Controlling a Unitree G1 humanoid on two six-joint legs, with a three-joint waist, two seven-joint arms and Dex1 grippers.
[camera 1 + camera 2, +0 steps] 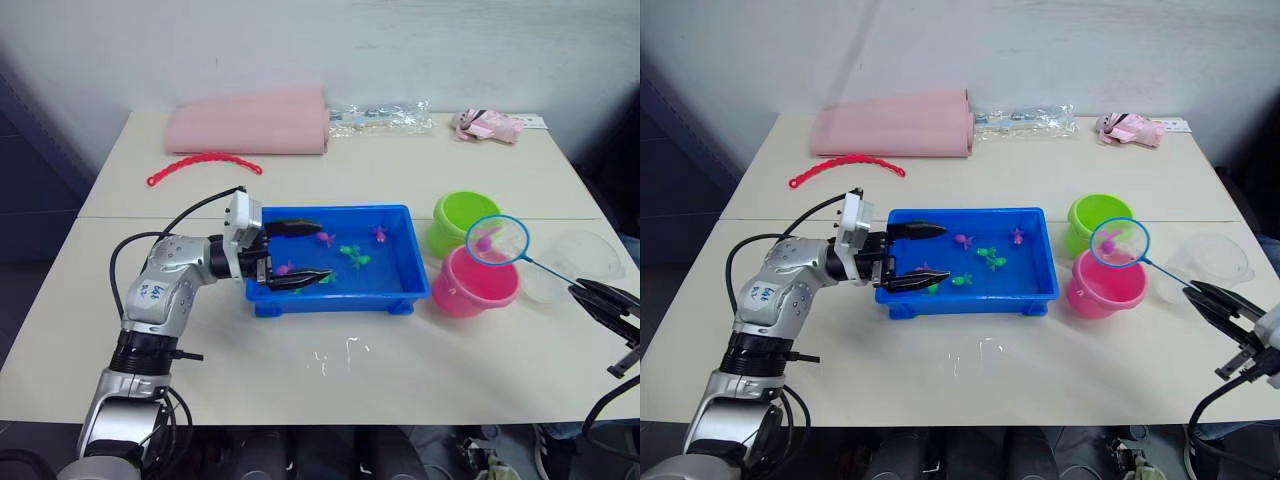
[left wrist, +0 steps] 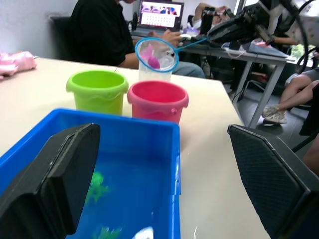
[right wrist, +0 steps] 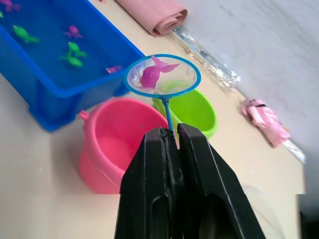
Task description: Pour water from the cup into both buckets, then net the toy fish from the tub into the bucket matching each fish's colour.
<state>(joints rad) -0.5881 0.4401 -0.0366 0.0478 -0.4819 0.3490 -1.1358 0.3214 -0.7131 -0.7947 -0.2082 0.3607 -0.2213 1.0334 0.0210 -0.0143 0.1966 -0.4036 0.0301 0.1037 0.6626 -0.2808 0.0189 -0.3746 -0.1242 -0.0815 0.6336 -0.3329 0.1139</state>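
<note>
The blue tub (image 1: 335, 211) sits mid-table with several pink and green toy fish (image 1: 352, 255) in shallow water. My left gripper (image 1: 322, 252) is open at the tub's left end, its fingers reaching in over the rim. To the tub's right stand the pink bucket (image 1: 470, 290) and, behind it, the green bucket (image 1: 455, 215). My right gripper (image 3: 172, 133) is shut on the thin handle of the net (image 1: 510, 245). The blue hoop hovers above the pink bucket with one pink fish (image 3: 149, 74) in it. The clear cup (image 1: 580, 260) stands right of the pink bucket.
A rolled pink cloth (image 1: 250, 125), a red beaded strip (image 1: 203, 163), a crinkled clear bag (image 1: 385, 117) and a small pink bundle (image 1: 487, 125) lie along the back of the table. Water drops (image 1: 340, 352) spot the table before the tub. People (image 2: 99, 30) sit at desks beyond.
</note>
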